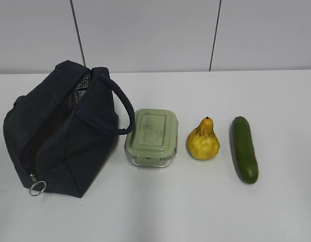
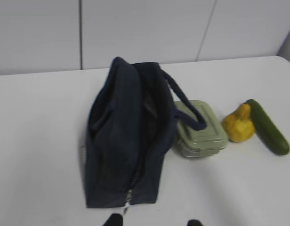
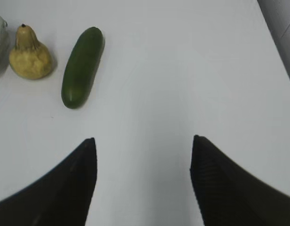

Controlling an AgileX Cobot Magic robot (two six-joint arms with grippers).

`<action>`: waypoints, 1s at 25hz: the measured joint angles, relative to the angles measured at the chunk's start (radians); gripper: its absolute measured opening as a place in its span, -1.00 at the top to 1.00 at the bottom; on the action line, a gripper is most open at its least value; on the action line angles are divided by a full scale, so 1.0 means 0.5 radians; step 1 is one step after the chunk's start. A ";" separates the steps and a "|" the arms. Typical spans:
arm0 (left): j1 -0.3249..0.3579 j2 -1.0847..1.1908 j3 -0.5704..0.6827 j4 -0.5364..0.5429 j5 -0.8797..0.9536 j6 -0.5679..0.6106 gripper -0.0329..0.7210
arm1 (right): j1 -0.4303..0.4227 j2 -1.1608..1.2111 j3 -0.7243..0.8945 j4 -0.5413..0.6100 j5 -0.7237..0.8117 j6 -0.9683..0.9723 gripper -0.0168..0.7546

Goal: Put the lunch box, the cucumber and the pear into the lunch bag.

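Note:
The navy lunch bag lies at the left of the white table, its top partly open, ring pull at the near end. To its right stand the lunch box with sage-green lid, the yellow pear and the dark green cucumber, in a row. The left wrist view shows the bag, box, pear and cucumber. My left gripper is part open, just short of the bag's zipper end. My right gripper is open and empty over bare table, right of the cucumber and pear.
A grey panelled wall runs behind the table's far edge. The table's right edge shows in the right wrist view. Neither arm shows in the exterior view.

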 joint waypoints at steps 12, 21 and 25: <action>0.070 1.236 -0.456 -0.095 -0.397 0.115 0.01 | 0.000 1.352 -0.285 0.337 -0.514 -0.115 -0.32; 0.902 1.720 -0.668 -1.260 -0.156 1.220 0.08 | 0.000 1.789 -0.522 0.585 -0.591 -0.401 -0.32; 0.930 1.751 -0.668 -1.146 -0.049 1.301 0.08 | 0.000 2.034 -0.666 0.620 -0.599 -0.445 -0.32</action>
